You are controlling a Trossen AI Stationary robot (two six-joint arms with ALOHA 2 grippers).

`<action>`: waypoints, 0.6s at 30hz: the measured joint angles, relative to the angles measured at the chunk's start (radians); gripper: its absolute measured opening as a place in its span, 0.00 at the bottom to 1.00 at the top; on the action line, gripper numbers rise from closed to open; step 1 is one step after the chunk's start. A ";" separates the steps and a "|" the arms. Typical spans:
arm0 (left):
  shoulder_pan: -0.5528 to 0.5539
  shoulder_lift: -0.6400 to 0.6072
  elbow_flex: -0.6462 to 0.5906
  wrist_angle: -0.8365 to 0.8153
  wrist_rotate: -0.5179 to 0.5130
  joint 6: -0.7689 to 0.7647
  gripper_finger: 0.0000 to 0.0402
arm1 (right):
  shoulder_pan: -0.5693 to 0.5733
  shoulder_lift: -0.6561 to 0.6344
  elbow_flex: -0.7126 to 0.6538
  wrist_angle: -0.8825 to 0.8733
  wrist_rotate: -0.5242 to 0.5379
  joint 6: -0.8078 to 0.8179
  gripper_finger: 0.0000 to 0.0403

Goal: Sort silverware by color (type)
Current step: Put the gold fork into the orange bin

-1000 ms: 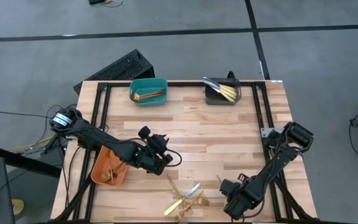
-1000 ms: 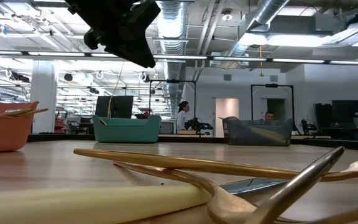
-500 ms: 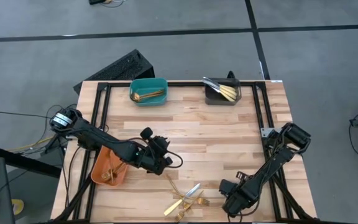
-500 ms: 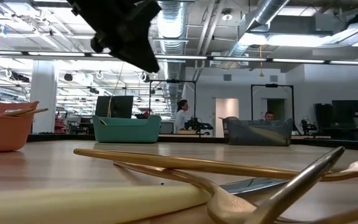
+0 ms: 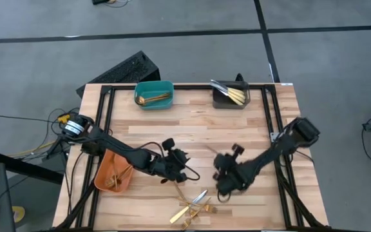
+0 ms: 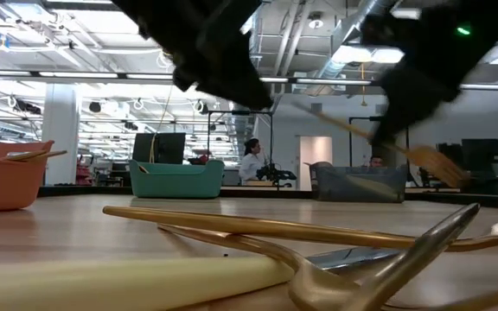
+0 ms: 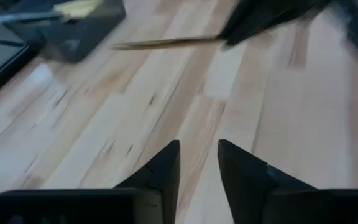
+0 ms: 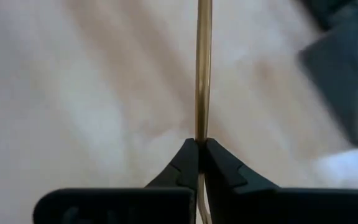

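The right hand [image 8: 199,149] pinches one gold utensil [image 8: 202,68]; the left hand [image 7: 197,163] is slightly parted, gripping nothing.

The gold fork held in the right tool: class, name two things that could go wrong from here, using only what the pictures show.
1. The right tool pinches the fork only partway along, so the fork may swing or slip out.
2. The left tool hovers open close to the right arm in mid-table; the two could bump.
3. The fork may land in the wrong bin.
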 joint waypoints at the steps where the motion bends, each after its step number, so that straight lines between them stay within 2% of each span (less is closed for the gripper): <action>1: 0.002 -0.002 0.000 0.023 -0.001 0.000 0.25 | -0.015 -0.044 -0.021 0.027 0.022 -0.012 0.08; 5: 0.010 -0.027 0.000 0.051 -0.013 0.028 0.35 | -0.045 -0.239 -0.137 0.240 0.114 -0.122 0.08; 8: 0.023 -0.030 0.000 0.071 -0.025 0.068 0.43 | -0.059 -0.366 -0.266 0.574 0.133 -0.311 0.08; 10: 0.033 -0.030 0.000 0.094 -0.025 0.108 0.48 | -0.060 -0.426 -0.369 0.833 0.083 -0.463 0.08; 13: 0.047 -0.030 -0.017 0.181 -0.027 0.169 0.53 | -0.073 -0.450 -0.495 1.191 -0.022 -0.652 0.08; 15: 0.054 -0.030 -0.046 0.280 -0.022 0.227 0.55 | -0.073 -0.434 -0.552 1.364 -0.050 -0.736 0.08; 18: 0.068 -0.040 -0.113 0.501 0.045 0.309 0.56 | -0.074 -0.395 -0.590 1.487 -0.050 -0.815 0.08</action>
